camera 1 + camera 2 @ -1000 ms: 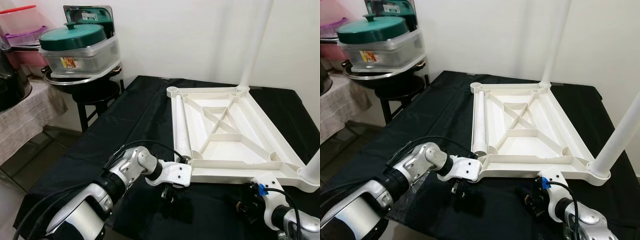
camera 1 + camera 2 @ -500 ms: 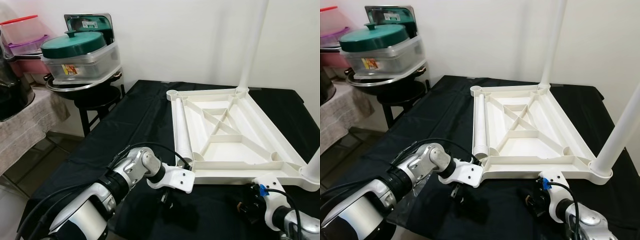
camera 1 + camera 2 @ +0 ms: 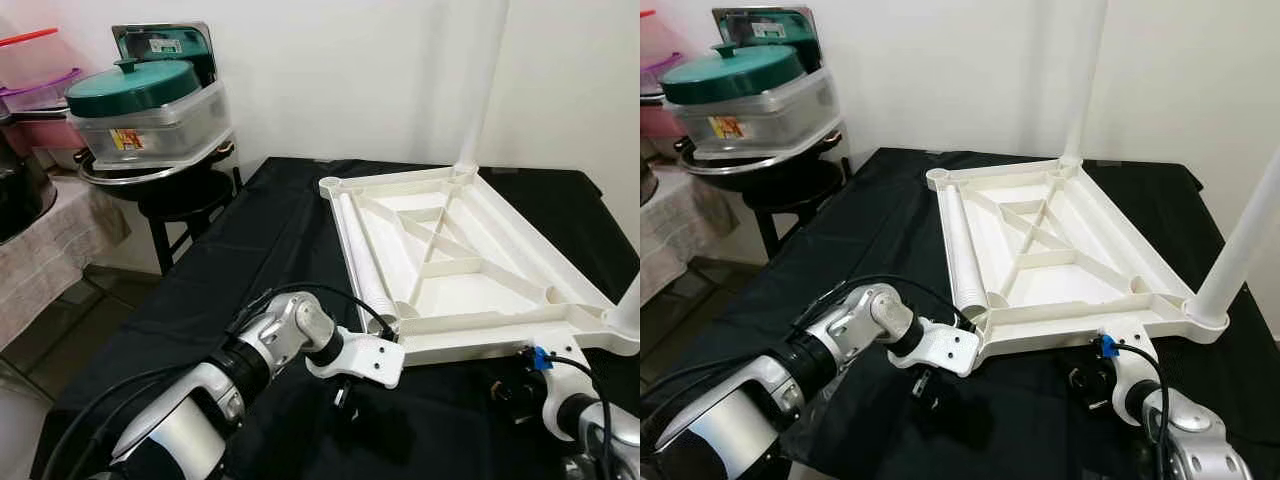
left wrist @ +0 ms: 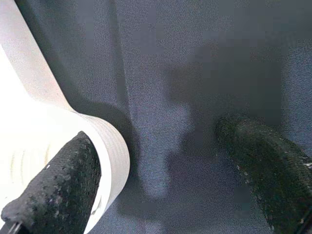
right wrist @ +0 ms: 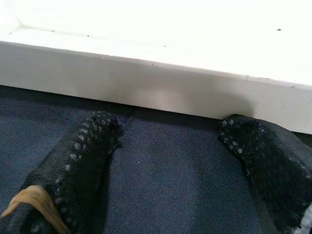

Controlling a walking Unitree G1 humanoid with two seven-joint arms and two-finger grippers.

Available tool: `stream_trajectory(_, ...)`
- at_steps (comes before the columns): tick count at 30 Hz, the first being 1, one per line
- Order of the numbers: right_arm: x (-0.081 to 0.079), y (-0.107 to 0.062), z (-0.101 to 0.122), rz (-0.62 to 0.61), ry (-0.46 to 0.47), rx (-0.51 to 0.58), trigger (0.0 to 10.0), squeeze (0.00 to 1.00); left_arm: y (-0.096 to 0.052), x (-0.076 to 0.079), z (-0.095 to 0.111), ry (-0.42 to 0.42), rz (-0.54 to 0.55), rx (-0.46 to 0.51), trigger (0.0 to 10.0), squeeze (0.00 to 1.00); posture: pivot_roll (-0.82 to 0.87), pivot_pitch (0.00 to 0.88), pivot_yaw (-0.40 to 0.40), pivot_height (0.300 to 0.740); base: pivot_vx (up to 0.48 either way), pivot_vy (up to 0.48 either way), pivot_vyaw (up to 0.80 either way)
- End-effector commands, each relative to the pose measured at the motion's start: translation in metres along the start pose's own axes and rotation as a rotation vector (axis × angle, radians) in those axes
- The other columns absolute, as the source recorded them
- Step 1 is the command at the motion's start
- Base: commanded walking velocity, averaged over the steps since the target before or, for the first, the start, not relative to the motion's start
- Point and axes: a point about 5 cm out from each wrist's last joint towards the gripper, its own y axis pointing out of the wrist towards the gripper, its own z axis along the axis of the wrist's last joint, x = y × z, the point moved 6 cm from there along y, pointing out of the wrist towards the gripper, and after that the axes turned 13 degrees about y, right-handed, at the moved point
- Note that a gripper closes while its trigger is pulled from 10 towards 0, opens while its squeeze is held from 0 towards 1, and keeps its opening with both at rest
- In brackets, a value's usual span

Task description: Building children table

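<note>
Black-clothed counter (image 3: 250,270) carries the job. On it lies the white tabletop (image 3: 470,265), upside down, ribs up, running from 6 o'clock out to 12 o'clock of the scene. Likely flipped so the leg sockets face up for fitting legs.

Legs: three counted. Two stand upright in sockets, one at the far corner about 12 o'clock (image 3: 480,90), one at the near right corner about 3 o'clock (image 3: 1240,250). A third, the loose leg (image 3: 962,250), lies flat inside the left rim of the tabletop, threaded end toward the robot. Likely parked there so it can't roll off. Empty far-left socket (image 3: 330,185) at about 11 o'clock. So the job looks roughly half done.

Left claw (image 4: 161,170) hangs at the near left corner of the tabletop, about 7 o'clock, fingers spread wide, gripping nothing; one finger (image 4: 58,190) is right beside the rounded corner, the other over cloth. Probably lined up to brace or shift that corner.

Right claw (image 5: 170,146) is at the near edge around 5 o'clock, also spread and empty, both fingertips close up to the white rim, over cloth.

Off the counter at 10 o'clock: one green-lidded container (image 3: 150,105) on a stool.
</note>
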Motion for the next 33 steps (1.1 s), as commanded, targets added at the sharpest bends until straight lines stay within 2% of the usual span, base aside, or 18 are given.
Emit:
stream_trajectory(1,0.001,0.004,-0.006,-0.021,-0.006,-0.017,10.0,0.0,0.013,0.028,-0.001,-0.044,-0.129,0.032,10.0,0.0,-0.1,0.0,0.079,0.74,0.0,0.0,0.0)
stream_trajectory(2,0.001,0.004,-0.006,-0.021,-0.006,-0.017,10.0,0.0,0.013,0.028,-0.001,-0.044,-0.129,0.032,10.0,0.0,-0.1,0.0,0.079,0.74,0.0,0.0,0.0)
stream_trajectory(4,0.011,0.007,0.007,-0.053,-0.016,0.012,10.0,0.0,0.016,0.031,0.005,-0.035,-0.148,0.057,10.0,0.0,-0.11,0.0,0.079,0.74,0.0,0.0,0.0)
stream_trajectory(6,0.013,0.007,0.01,-0.058,-0.019,0.018,10.0,0.0,0.017,0.031,0.006,-0.034,-0.149,0.062,10.0,0.0,-0.11,0.0,0.079,0.74,0.0,0.0,0.0)
stream_trajectory(11,0.024,0.013,0.035,-0.088,-0.043,0.073,10.0,0.0,0.021,0.027,0.023,-0.022,-0.159,0.12,10.0,0.0,-0.11,0.0,0.085,0.74,0.0,0.0,0.0)
stream_trajectory(15,0.027,0.019,0.053,-0.102,-0.044,0.115,10.0,0.0,0.023,0.024,0.032,-0.012,-0.162,0.148,10.0,0.0,-0.11,0.0,0.086,0.74,0.0,0.0,0.0)
stream_trajectory(20,0.023,0.029,0.074,-0.101,-0.055,0.166,10.0,0.0,0.024,0.022,0.04,-0.004,-0.166,0.174,10.0,0.0,-0.11,0.0,0.085,0.74,0.0,0.0,0.0)
stream_trajectory(22,0.012,0.035,0.087,-0.07,-0.052,0.203,10.0,0.0,0.025,0.024,0.043,0.0,-0.173,0.189,10.0,0.0,-0.1,0.0,0.08,0.74,0.0,0.0,0.0)
stream_trajectory(23,0.012,0.035,0.087,-0.07,-0.052,0.203,10.0,0.0,0.025,0.024,0.043,0.0,-0.173,0.189,10.0,0.0,-0.1,0.0,0.08,0.74,0.0,0.0,0.0)
stream_trajectory(24,0.004,0.038,0.089,-0.047,-0.051,0.215,10.0,0.0,0.024,0.025,0.045,-0.002,-0.174,0.198,10.0,0.0,-0.1,0.0,0.077,0.74,0.0,0.0,0.0)
stream_trajectory(26,0.004,0.038,0.089,-0.047,-0.051,0.215,10.0,0.0,0.024,0.025,0.045,-0.002,-0.174,0.198,10.0,0.0,-0.1,0.0,0.077,0.74,0.0,0.0,0.0)
stream_trajectory(27,-0.008,0.041,0.089,-0.011,-0.049,0.223,10.0,0.0,0.024,0.024,0.046,-0.012,-0.167,0.208,10.0,0.0,-0.1,0.0,0.076,0.74,0.0,0.0,0.0)
stream_trajectory(29,-0.012,0.042,0.088,0.001,-0.048,0.223,10.0,0.0,0.024,0.024,0.046,-0.019,-0.162,0.21,10.0,0.0,-0.1,0.0,0.076,0.74,0.0,0.0,0.0)
stream_trajectory(31,-0.029,0.041,0.084,0.058,-0.061,0.221,10.0,0.0,0.021,0.019,0.044,-0.052,-0.127,0.212,10.0,0.0,-0.1,0.0,0.074,0.74,0.0,0.0,0.0)
stream_trajectory(32,-0.029,0.041,0.084,0.058,-0.061,0.221,10.0,0.0,0.021,0.019,0.044,-0.052,-0.127,0.212,10.0,0.0,-0.1,0.0,0.074,0.74,0.0,0.0,0.0)
stream_trajectory(33,-0.039,0.039,0.081,0.09,-0.077,0.218,10.0,0.0,0.02,0.017,0.041,-0.073,-0.105,0.209,10.0,0.0,-0.1,0.0,0.074,0.74,0.0,0.0,0.0)
